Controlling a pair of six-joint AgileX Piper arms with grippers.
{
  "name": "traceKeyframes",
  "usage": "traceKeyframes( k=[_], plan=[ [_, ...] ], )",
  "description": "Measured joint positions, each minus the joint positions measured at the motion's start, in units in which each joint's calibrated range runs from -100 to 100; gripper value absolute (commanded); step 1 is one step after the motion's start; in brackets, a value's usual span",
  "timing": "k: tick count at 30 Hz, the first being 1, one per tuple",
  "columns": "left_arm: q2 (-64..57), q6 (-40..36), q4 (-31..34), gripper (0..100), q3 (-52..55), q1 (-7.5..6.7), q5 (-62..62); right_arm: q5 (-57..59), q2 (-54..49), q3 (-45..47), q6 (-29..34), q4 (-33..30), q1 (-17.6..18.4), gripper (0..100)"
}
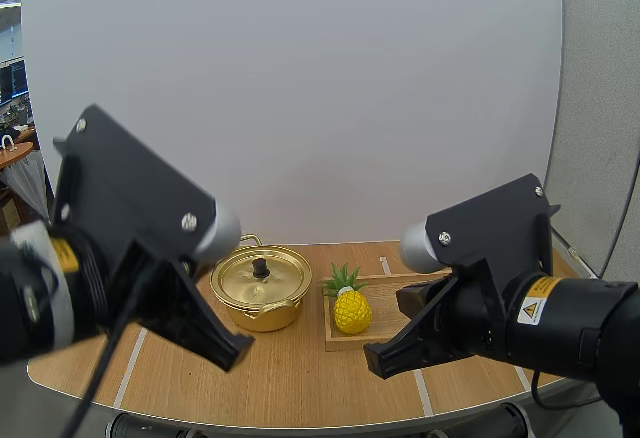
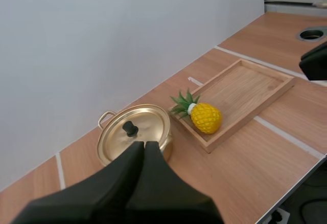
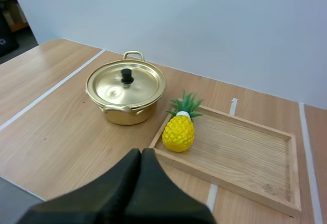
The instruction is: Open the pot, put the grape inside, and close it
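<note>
Nearest the cameras, the left gripper [image 2: 144, 143] has its two black fingers a little apart, holding nothing, and hangs above the table [image 3: 61, 127] on the near side of the pot. The right gripper [image 3: 141, 151] is pressed together and likewise empty, and hovers over the table in front of the tray's near rim. In the high view the two bulky arms cover much of the foreground, and the right arm hides the right-hand part of the tray.

Beyond the fingers, a shallow wooden tray [image 3: 240, 152] lies flat on the table. A yellow toy pineapple [image 3: 178, 132] lies on its side at the end of the tray nearest the pot, its green crown pointing away towards the back and reaching over the rim.

Just beside that end, apart from the tray, stands a gold pot [image 1: 262, 310]. Its lid [image 3: 110, 87], with a black knob, is on, so the inside is hidden.
</note>
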Motion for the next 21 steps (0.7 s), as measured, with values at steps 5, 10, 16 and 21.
traceKeyframes(
  k=[5, 10, 16, 21],
  plan=[
    [-7.5, -2.0, -1.9, 0, 6.8, 0.0, 0.0, -1.4, -2.6, 0.0, -0.1, 1.3, -2.8, 0],
    [-13.8, -9.1, -2.0, 0, 23.1, 0.0, -48.9, -37.2, -2.7, 6.3, -0.4, 0.0, -3.3, 0],
    [-13.8, -9.7, -2.0, 0, 33.5, 0.0, -84.9, -73.4, -2.7, 20.1, -0.4, -0.8, -3.3, 0],
    [-13.7, -10.1, -4.5, 0, 45.7, 0.0, -111.7, -97.5, -2.7, 33.6, -0.4, -0.8, -3.3, 0]
  ],
)
